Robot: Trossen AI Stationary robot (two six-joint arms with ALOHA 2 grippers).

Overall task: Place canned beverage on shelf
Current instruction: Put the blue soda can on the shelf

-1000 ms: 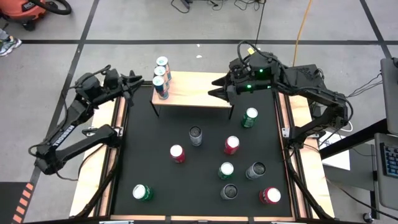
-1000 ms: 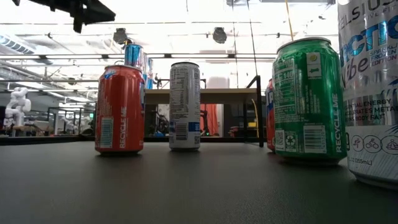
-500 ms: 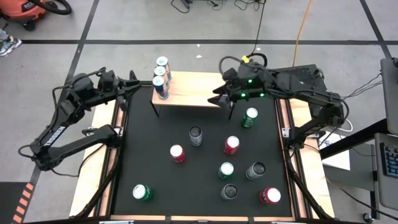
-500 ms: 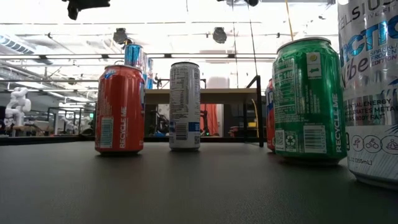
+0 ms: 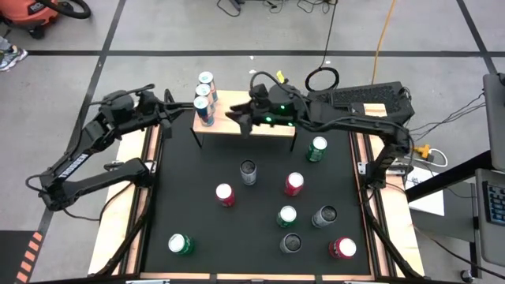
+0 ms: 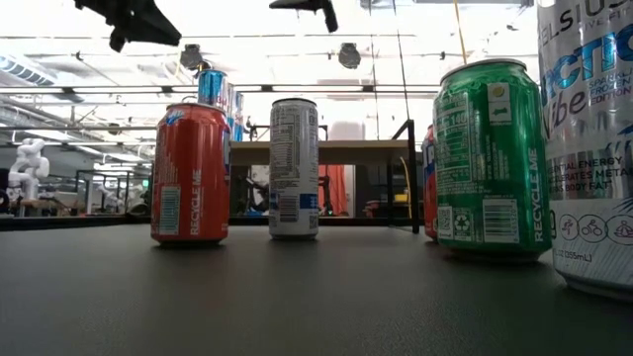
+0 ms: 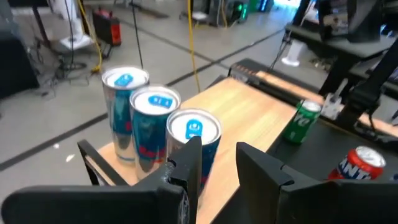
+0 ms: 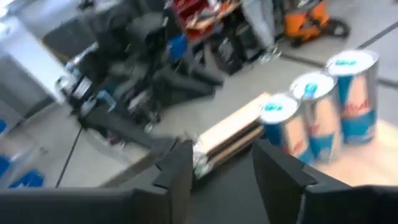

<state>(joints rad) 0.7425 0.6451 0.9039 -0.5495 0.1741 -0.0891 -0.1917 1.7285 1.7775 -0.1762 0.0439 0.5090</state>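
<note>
Here, right end effector (empty), parted

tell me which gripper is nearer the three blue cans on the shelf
Left. The left gripper sits just beside the three blue cans, off the shelf's end. The right gripper is over the shelf's middle, slightly farther away.

Three blue-and-silver cans stand upright in a touching row at one end of the shelf. The left gripper, fingers slightly parted and empty, sits just beside the nearest can. Beyond the shelf: a green can and a red can.
</note>
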